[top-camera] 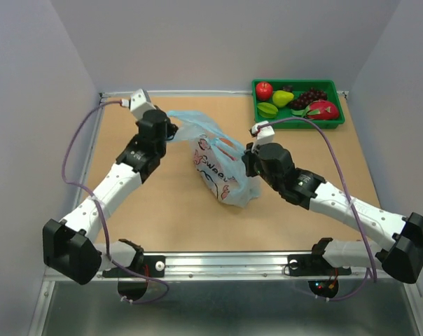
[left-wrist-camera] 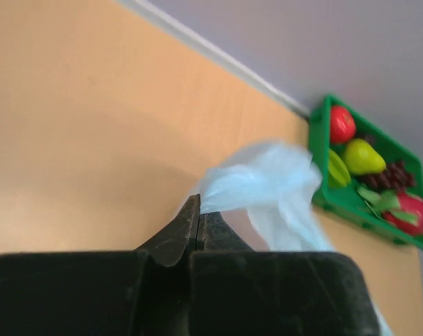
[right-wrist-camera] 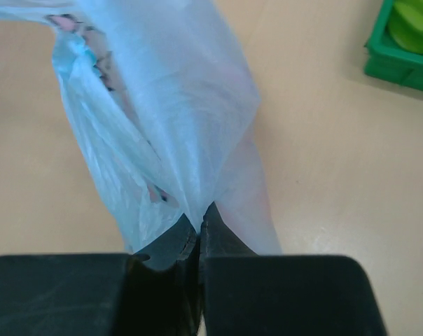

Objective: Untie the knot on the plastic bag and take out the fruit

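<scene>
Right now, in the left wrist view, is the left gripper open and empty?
No, the left gripper is shut, its fingertips pinching a stretch of the light blue plastic bag.

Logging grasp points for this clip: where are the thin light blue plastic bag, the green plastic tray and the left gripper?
thin light blue plastic bag (top-camera: pixel 220 175), top external view, printed side.
green plastic tray (left-wrist-camera: pixel 351 208), left wrist view, near outer wall.
left gripper (left-wrist-camera: pixel 199 210), left wrist view, between its closed fingertips.
</scene>
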Robot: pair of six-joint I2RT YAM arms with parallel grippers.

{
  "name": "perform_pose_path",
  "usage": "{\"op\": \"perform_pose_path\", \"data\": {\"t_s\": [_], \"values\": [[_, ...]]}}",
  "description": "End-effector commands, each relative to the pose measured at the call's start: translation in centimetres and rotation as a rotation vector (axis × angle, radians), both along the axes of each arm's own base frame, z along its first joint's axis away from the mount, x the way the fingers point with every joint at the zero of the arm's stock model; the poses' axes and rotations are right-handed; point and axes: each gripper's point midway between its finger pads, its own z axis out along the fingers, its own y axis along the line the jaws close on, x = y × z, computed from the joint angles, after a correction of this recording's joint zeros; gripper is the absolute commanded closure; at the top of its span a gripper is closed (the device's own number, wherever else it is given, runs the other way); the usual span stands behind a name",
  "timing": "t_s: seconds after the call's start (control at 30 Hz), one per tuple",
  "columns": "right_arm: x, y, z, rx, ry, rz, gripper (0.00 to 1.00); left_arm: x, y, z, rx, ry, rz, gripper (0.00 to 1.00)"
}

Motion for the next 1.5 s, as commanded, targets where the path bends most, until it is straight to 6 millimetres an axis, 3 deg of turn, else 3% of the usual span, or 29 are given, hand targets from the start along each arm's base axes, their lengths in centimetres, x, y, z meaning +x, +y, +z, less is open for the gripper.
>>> {"op": "perform_pose_path", "data": {"t_s": [0.0,0.17,0.27,0.37,0.43,0.5,0.53,0.57,0.63,0.67,0.7,0.73,0.77,0.8,0.87,0.9,0.93,0.97,1.0,1.03,1.1,1.13,1.17,1.2,1.27,1.33,1.37,1.47], "values": [[1.1,-2.5,1.1,-0.031,-0.087,-0.110,0.99,-0.1,7.9,3.9,0.433,0.087,0.178,1.00],[0.2,-1.2,-1.4,-0.054,-0.030,-0.014,0.99,0.7,11.4,5.3,0.733,0.208,0.233,1.00],[-0.1,-1.7,-2.5,-0.070,-0.016,-0.025,0.99,0.3,13.7,6.4,0.855,0.270,0.327,1.00],[0.4,-3.7,-2.0,-0.081,-0.048,-0.128,0.99,-0.4,15.0,6.8,0.847,0.265,0.380,1.00],[0.5,-4.7,-1.2,-0.076,-0.072,-0.174,0.99,-0.4,14.6,6.8,0.793,0.228,0.343,1.00],[0.2,-4.3,-0.3,-0.069,-0.077,-0.135,0.84,-0.2,12.4,6.0,0.714,0.174,0.197,1.00],[0.0,-3.9,0.3,-0.083,-0.084,-0.090,0.64,-0.2,11.5,6.0,0.677,0.143,0.150,1.00],[0.0,-3.0,1.9,-0.062,-0.100,-0.049,0.54,-0.5,10.0,5.6,0.624,0.109,0.062,1.00],[-0.7,-1.5,2.7,-0.081,-0.090,0.061,0.32,-0.7,8.1,5.6,0.564,0.051,-0.037,1.00],[-0.8,-0.9,3.1,-0.084,-0.086,0.097,0.28,-1.2,7.9,5.5,0.541,0.036,-0.052,1.00],[-0.9,0.1,5.7,-0.052,-0.113,0.142,0.24,-1.3,7.7,5.4,0.532,0.028,-0.063,1.00],[-1.2,0.3,5.9,-0.083,-0.100,0.173,0.19,-1.4,7.3,5.6,0.519,0.010,-0.079,1.00],[-0.9,1.0,5.6,-0.104,-0.080,0.197,0.18,-1.6,7.2,5.4,0.515,0.009,-0.086,1.00],[-1.1,1.7,8.1,-0.088,-0.100,0.236,0.16,-1.6,7.2,5.6,0.505,-0.001,-0.084,1.00],[-1.0,3.0,9.5,-0.084,-0.097,0.280,0.14,-1.6,6.9,5.7,0.497,-0.008,-0.096,1.00],[-1.0,4.2,8.7,-0.102,-0.055,0.332,0.13,-1.7,6.8,5.8,0.492,-0.014,-0.102,1.00],[-0.9,4.9,9.3,-0.095,-0.052,0.354,0.13,-1.7,6.7,5.8,0.488,-0.015,-0.105,1.00],[-0.8,5.6,11.9,-0.059,-0.085,0.373,0.12,-1.7,6.8,5.9,0.482,-0.017,-0.105,1.00],[-0.7,7.0,10.9,-0.069,-0.048,0.417,0.11,-1.7,6.7,5.8,0.479,-0.019,-0.111,1.00],[-0.6,7.7,12.9,-0.042,-0.077,0.430,0.11,-1.7,6.6,6.0,0.472,-0.026,-0.111,1.00],[0.1,8.9,13.1,-0.045,-0.075,0.435,0.10,-1.9,6.8,6.2,0.463,-0.036,-0.110,1.00],[0.9,9.9,11.6,-0.093,-0.057,0.449,0.10,-1.9,6.8,6.2,0.458,-0.039,-0.110,1.00],[1.3,10.4,12.7,-0.085,-0.077,0.448,0.10,-2.0,6.8,6.5,0.450,-0.052,-0.111,1.00],[1.7,10.9,12.5,-0.096,-0.079,0.437,0.10,-2.1,6.9,6.5,0.444,-0.058,-0.110,1.00],[3.2,12.0,10.9,-0.140,-0.066,0.414,0.09,-2.2,7.0,6.8,0.437,-0.073,-0.114,1.00],[5.1,12.0,10.6,-0.186,-0.086,0.334,0.09,-2.3,7.0,6.9,0.428,-0.081,-0.119,1.00],[6.2,12.3,8.9,-0.224,-0.070,0.305,0.09,-2.4,6.9,7.0,0.422,-0.088,-0.124,1.00],[8.4,11.4,7.4,-0.302,-0.074,0.191,0.15,-2.4,7.3,7.0,0.424,-0.089,-0.112,1.00]]}}
